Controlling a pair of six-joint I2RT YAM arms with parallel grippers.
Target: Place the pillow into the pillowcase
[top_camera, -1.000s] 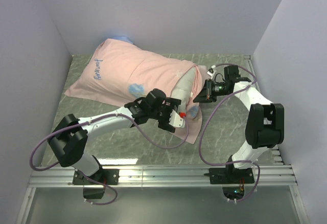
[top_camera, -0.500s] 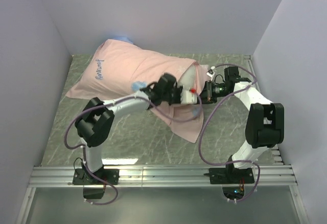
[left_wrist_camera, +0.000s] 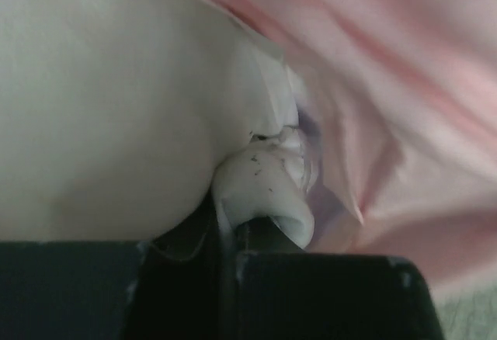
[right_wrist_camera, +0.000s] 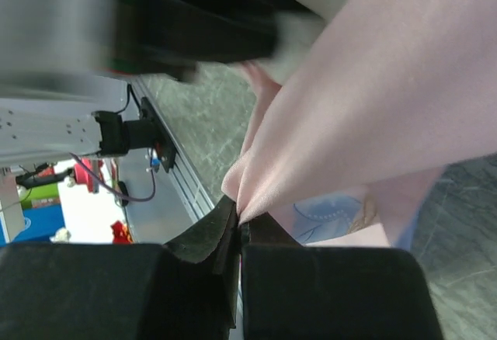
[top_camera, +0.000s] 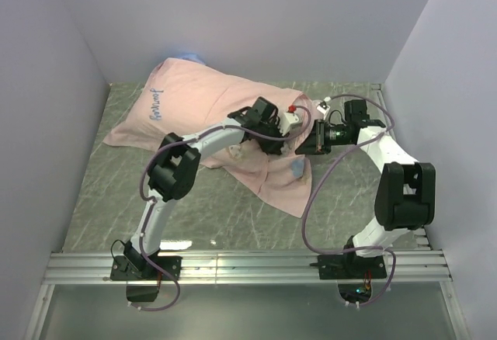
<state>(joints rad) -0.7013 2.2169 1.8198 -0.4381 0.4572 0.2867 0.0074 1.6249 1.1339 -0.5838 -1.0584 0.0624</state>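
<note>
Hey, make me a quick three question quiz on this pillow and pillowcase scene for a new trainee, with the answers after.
1. True or false: the right gripper is open and holds nothing.
2. What does the left gripper pinch? A) blue printed cloth B) white fabric of the pillow C) a cable
3. Fill in: seen from above, the upward side of the pillowcase is mostly ____.

Key: 1 false, it is shut on a pink fold of the pillowcase. 2 B. 3 pink.
</note>
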